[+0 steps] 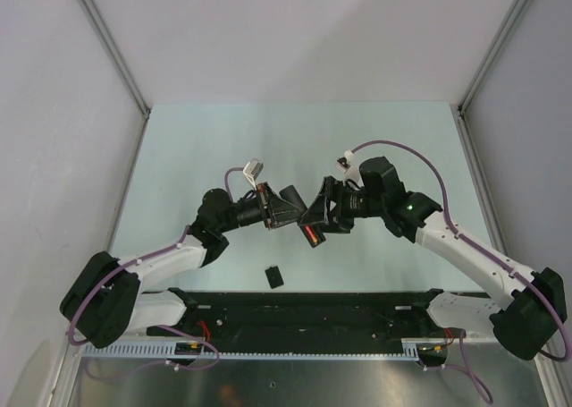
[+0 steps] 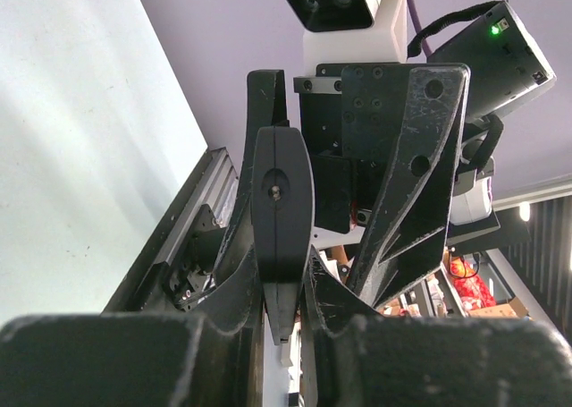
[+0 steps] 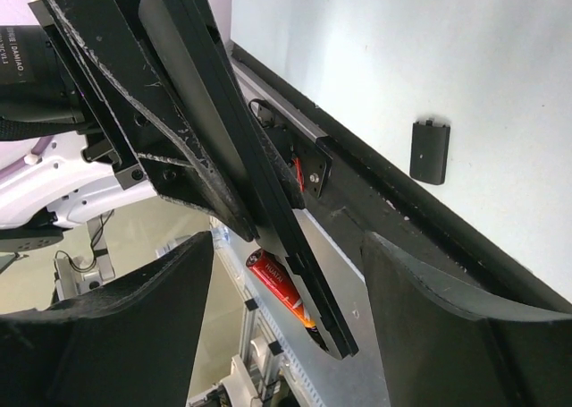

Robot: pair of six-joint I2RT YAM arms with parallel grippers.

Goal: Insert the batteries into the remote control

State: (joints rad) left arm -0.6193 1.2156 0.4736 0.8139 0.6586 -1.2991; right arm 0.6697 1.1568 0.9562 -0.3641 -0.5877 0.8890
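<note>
From the right wrist, the remote control point(image 3: 268, 201) runs as a slim black bar slantwise through the gap between the right jaws. These stand released and wide, and neither finger point(image 3: 107, 326) touches the remote as far as this view tells. The red-orange battery point(image 3: 279, 284) lies along the remote's lower end, between the right jaws; I judge it to be sitting in its bay, though the bay's walls are not clear. Beyond the outer finger, well apart, a small black cover point(image 3: 429, 150) lies flat on the bench point(image 3: 483, 49). From the left wrist, the left jaws are clenched on the remote control point(image 2: 281, 206), seen edge-on rising from between them, with the right arm's fingers point(image 2: 407, 183) just past it; no battery shows here at all. From the top, the two sets of jaws meet in mid-air and their black shapes run together. Only the battery's red strip point(image 1: 310, 235) just beneath the right jaws and the cover point(image 1: 274, 275) on the bench below both jaws stand out. The step in hand looks like seating the last battery. Next, the right jaws must press the battery into the remote while the left jaws hold the remote steady.
</note>
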